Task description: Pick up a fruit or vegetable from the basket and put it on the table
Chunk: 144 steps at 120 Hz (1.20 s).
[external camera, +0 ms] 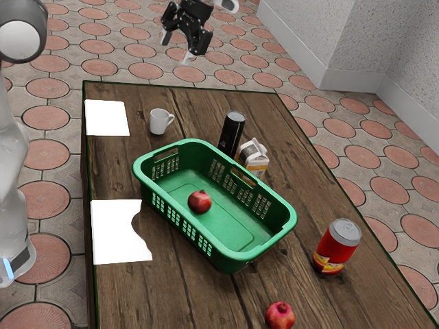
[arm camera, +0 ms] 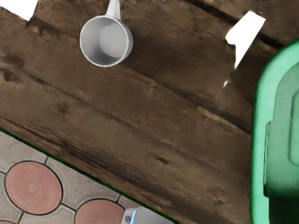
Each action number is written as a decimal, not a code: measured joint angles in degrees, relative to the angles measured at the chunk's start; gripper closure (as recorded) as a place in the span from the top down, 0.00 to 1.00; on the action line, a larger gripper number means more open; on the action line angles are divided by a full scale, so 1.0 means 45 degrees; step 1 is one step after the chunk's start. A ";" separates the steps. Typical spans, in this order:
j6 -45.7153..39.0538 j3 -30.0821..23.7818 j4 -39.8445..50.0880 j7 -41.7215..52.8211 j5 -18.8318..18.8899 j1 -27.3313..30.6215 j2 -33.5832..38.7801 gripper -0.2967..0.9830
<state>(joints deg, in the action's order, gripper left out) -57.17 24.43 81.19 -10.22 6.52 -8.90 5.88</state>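
My gripper (external camera: 176, 49) is high at the top of the exterior view, beyond the table's far edge in that picture, its two fingertips apart with nothing between them. The green basket (external camera: 146, 174) rests on the wooden table (external camera: 185, 295), holding a red pomegranate (external camera: 199, 201) on its floor. A second pomegranate (external camera: 280, 315) lies on the table outside the basket, near the exterior view's lower edge. In the wrist view, part of the green basket (arm camera: 259, 121) appears beside bare wood of the table (arm camera: 154, 116).
A white mug (external camera: 159, 122) stands near the basket; the wrist view also has the mug (arm camera: 106, 41). A black can (external camera: 232, 131) and a carton (external camera: 254, 159) stand close beside the basket, a red can (external camera: 337, 248) farther off. White patches (external camera: 107, 118) lie along one table edge.
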 joint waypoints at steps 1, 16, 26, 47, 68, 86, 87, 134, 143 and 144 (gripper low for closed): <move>-0.0189 0.0006 0.0018 -0.0056 0.0011 -0.0023 0.0002 0.76; -0.2251 0.0069 0.0093 -0.0830 0.0069 -0.0216 0.0018 0.75; -0.2584 -0.1893 -0.3716 -0.1300 0.1335 0.0102 0.0100 0.76; -0.3296 -0.3535 -0.4763 -0.1687 0.1609 -0.1896 -0.2264 0.75; -0.6313 -0.3275 0.2593 -0.1228 -0.0577 0.2999 -0.0758 0.75; -0.8692 -0.3566 0.5948 -0.1046 -0.1076 0.1199 0.1583 0.75; -0.8778 -0.3590 0.6143 -0.1048 -0.1087 0.1103 0.1752 0.75; -1.1132 -0.5570 0.8246 -0.1893 -0.1619 0.0565 0.2083 0.75; -1.1349 -0.5596 0.8643 -0.2010 -0.1938 0.0502 0.1927 0.75; -1.1367 -0.5597 0.8690 -0.2022 -0.1976 0.0488 0.1921 0.75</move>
<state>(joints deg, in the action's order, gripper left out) -108.32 -0.76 120.30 -19.32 -2.37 -6.70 14.53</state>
